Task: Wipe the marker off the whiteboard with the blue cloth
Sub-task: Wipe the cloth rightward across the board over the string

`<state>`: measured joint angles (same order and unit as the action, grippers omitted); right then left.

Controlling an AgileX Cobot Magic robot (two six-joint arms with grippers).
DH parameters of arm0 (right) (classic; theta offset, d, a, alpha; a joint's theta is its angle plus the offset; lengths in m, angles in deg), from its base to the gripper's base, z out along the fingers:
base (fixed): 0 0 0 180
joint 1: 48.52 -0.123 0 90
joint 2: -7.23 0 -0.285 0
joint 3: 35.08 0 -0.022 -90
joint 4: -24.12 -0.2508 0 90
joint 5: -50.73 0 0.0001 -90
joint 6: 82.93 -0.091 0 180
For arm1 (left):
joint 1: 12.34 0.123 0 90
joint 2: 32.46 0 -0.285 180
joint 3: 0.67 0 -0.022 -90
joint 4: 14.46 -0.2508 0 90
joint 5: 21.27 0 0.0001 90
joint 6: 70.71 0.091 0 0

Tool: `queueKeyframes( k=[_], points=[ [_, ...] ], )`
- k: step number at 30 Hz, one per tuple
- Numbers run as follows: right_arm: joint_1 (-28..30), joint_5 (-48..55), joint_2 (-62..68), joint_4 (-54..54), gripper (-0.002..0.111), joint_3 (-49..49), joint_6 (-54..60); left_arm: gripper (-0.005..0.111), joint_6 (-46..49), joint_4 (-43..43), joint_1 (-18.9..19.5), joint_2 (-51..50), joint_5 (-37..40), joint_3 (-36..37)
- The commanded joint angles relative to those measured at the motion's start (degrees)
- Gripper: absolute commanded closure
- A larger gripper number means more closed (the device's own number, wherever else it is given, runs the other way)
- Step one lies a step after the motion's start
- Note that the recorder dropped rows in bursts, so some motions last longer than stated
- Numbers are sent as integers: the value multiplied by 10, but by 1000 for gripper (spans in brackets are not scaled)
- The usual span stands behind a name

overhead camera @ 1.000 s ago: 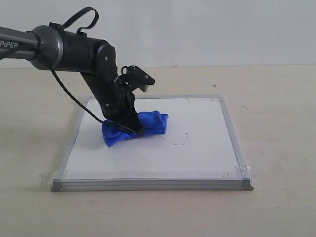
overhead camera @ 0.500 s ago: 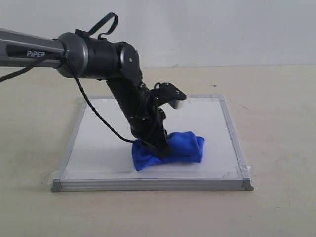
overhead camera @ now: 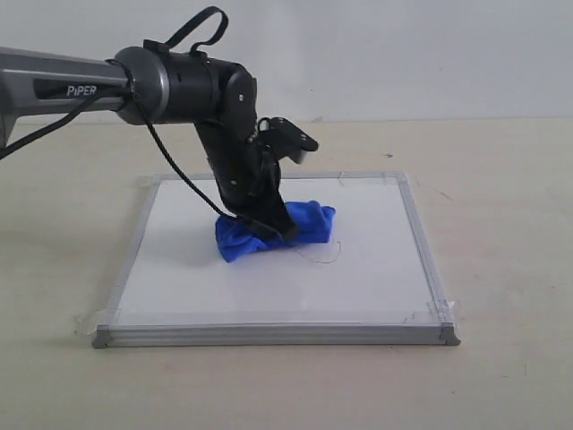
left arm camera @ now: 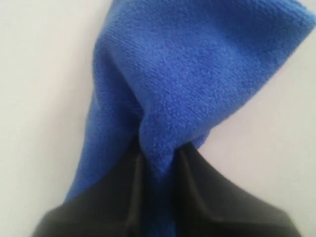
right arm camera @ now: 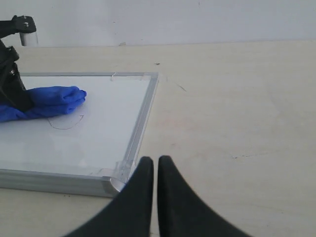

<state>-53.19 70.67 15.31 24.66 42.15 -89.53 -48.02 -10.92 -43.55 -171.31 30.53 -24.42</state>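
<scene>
"PiPER" reads in white on the left arm (overhead camera: 81, 90), whose left tool (overhead camera: 276, 229) is clenched on the blue cloth (overhead camera: 309, 222), pressed to the whiteboard (overhead camera: 376, 278) near its middle. Only the left wrist view shows the fold pinched between the black fingers (left arm camera: 207, 197); only the right wrist view shows the right tool (right arm camera: 154, 165), clenched on nothing, over the worktop (right arm camera: 237, 108) beside the board's corner. Half a second ago the cloth lay nearer the front edge; now the marker (overhead camera: 328, 256) curve shows just beside it.

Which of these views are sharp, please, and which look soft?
Exterior view: evenly lit, sharp, the marker faint. Left wrist view: the blue cloth fills about half the frame, left hand blurred. Right wrist view: the whiteboard crisp, right hand soft-edged.
</scene>
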Motion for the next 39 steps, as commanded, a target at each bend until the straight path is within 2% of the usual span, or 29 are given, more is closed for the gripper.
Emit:
queueKeyframes(
  k=[1, 5, 10, 12, 14, 17, 21, 26, 29, 33, 39],
  points=[
    [1, -4, -3, 1, 108, 0, 1, 102, -59, -35, 18, -20, 28, -27],
    [1, -4, -3, 1, 108, 0, 1, 102, -30, 1, -6, -22, 58, -27],
    [1, -4, -3, 1, 108, 0, 1, 102, 58, 64, -70, -22, 96, -27],
    [1, -4, -3, 1, 108, 0, 1, 102, 113, 72, -93, -22, 96, -27],
    [1, -4, -3, 1, 108, 0, 1, 102, 127, 59, -107, -22, 78, -27],
    [1, -4, -3, 1, 108, 0, 1, 102, 80, 13, -105, -22, 41, -27],
    [1, -4, -3, 1, 108, 0, 1, 102, -16, -87, -68, -22, 35, -30],
    [1, -4, -3, 1, 108, 0, 1, 102, -85, -88, -3, -22, 35, -39],
    [1, -4, -3, 1, 108, 0, 1, 102, -92, -82, 13, -23, 70, -39],
    [1, -4, -3, 1, 108, 0, 1, 102, -55, -43, -5, -23, 105, -36],
    [1, -4, -3, 1, 108, 0, 1, 102, 33, 25, -80, -23, 106, -38]
  ],
)
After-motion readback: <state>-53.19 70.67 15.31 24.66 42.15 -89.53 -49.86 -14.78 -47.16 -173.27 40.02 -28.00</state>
